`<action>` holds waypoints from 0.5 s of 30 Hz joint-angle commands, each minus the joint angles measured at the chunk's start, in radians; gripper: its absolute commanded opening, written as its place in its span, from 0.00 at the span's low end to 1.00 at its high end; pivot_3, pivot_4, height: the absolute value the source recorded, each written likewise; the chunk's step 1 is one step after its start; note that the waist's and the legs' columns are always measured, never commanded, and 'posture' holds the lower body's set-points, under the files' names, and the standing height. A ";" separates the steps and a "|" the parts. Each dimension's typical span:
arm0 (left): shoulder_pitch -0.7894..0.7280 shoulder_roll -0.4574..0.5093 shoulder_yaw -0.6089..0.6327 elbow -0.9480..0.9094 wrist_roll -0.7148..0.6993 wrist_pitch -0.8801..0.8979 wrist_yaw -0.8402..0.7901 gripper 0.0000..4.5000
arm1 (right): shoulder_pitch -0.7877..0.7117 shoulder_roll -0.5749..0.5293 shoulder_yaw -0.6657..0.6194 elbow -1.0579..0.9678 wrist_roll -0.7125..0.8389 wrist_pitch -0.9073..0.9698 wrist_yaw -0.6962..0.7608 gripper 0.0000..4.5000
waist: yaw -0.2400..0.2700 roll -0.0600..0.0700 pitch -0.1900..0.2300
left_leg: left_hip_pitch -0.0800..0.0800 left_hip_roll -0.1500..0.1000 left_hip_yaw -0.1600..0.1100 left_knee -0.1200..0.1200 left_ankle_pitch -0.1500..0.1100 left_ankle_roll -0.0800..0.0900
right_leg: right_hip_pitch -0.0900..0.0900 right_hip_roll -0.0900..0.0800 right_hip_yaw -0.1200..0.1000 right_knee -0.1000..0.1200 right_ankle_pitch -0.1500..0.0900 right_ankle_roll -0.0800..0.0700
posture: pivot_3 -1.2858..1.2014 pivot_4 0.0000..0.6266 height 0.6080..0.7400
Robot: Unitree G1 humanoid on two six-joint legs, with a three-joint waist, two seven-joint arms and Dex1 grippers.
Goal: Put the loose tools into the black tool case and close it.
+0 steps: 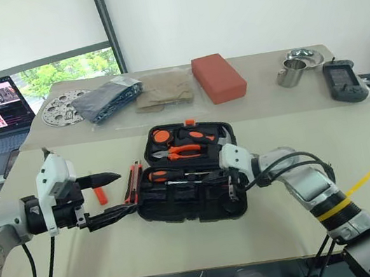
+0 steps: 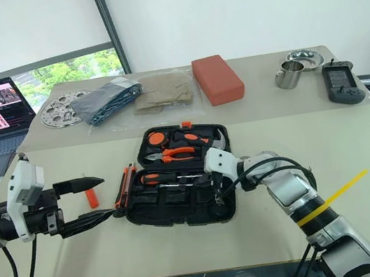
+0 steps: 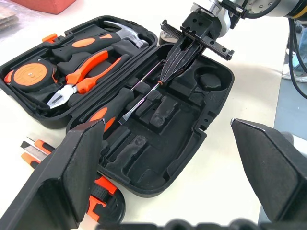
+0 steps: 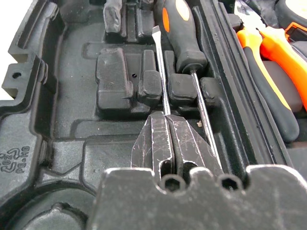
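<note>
Right gripper (image 3: 165, 72) jaws clenched on screwdriver shaft (image 4: 159, 67) over black tool case (image 1: 203, 203). Left gripper (image 1: 116, 193) jaws released; utility knife (image 1: 134, 182) just beside them.

The two eye views look from the robot's head, forward and down on the table (image 1: 271, 230), from some distance; they share nearly the same scene, a little shifted sideways between them. Both take in the open black tool case (image 1: 182, 206) in the middle, the far table edge and the wall behind. The left wrist view looks along the left gripper (image 3: 172, 158), from near, across the whole case toward the right gripper (image 3: 180, 55). The right wrist view sits very close above the near half of the case, looking along the right gripper's fingers (image 4: 160, 143). All four views share the case.
</note>
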 commanded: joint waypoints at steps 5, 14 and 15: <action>0.071 -0.040 0.054 -0.025 0.008 -0.041 0.032 1.00 | 0.054 0.008 -0.127 -0.056 0.149 -0.033 0.060 0.13 | -0.001 0.002 0.002 | -0.003 0.000 0.000 -0.003 0.000 0.000 | -0.003 0.000 0.000 -0.002 0.000 0.000 | 0.52 0.24 1.00; 0.080 -0.051 0.045 -0.009 0.006 -0.057 0.042 1.00 | 0.127 -0.026 -0.257 -0.124 0.222 0.009 0.021 0.78 | -0.001 0.002 0.003 | -0.005 0.000 0.000 -0.006 0.000 0.000 | -0.005 0.000 0.000 -0.003 0.000 0.000 | 0.52 0.24 1.00; 0.078 -0.050 0.044 -0.003 0.006 -0.059 0.040 1.00 | 0.134 -0.032 -0.264 -0.133 0.232 0.021 0.020 0.85 | -0.001 0.002 0.003 | -0.005 0.000 0.000 -0.006 0.000 0.000 | -0.005 0.000 0.000 -0.003 0.000 0.000 | 0.52 0.24 1.00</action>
